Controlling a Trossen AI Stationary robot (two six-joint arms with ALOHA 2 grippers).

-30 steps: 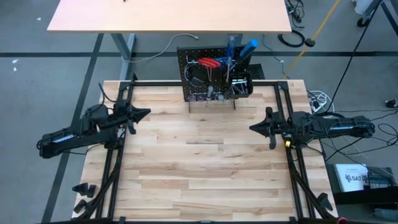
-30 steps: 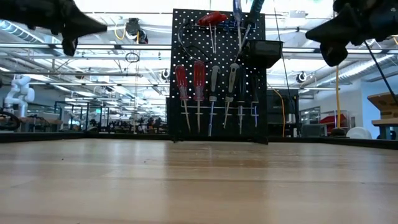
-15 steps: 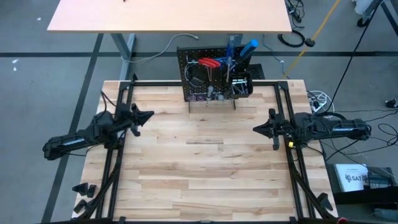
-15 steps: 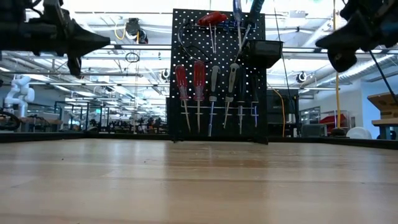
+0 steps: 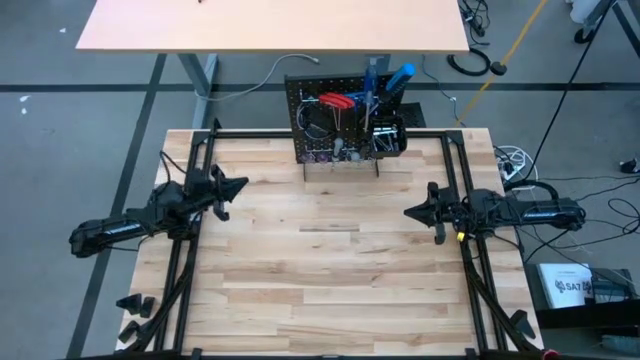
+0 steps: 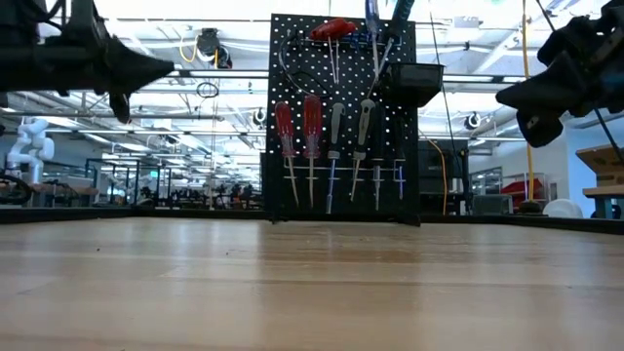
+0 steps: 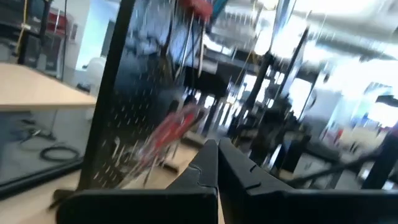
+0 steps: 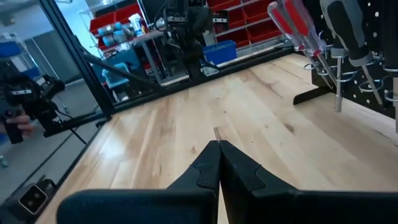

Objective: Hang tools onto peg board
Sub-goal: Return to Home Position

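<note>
Dark jaws closed, empty: left arm [image 5: 150, 213], right arm [image 5: 500, 210].

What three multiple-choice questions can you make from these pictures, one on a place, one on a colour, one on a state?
1. Where does the peg board stand?
A. At the far edge of the table, near its middle.
B. At the near left corner.
C. Lying flat mid-table.
2. What colour are the handles of the two leftmost screwdrivers in the low view?
A. Blue.
B. Red.
C. Yellow.
3. The left gripper and right gripper are:
A. Open.
B. Shut on tools.
C. Shut, holding nothing.
Answers:
1 A, the high view shows it upright there.
2 B, both handles are red.
3 C, each wrist view shows it closed with nothing held.
</note>
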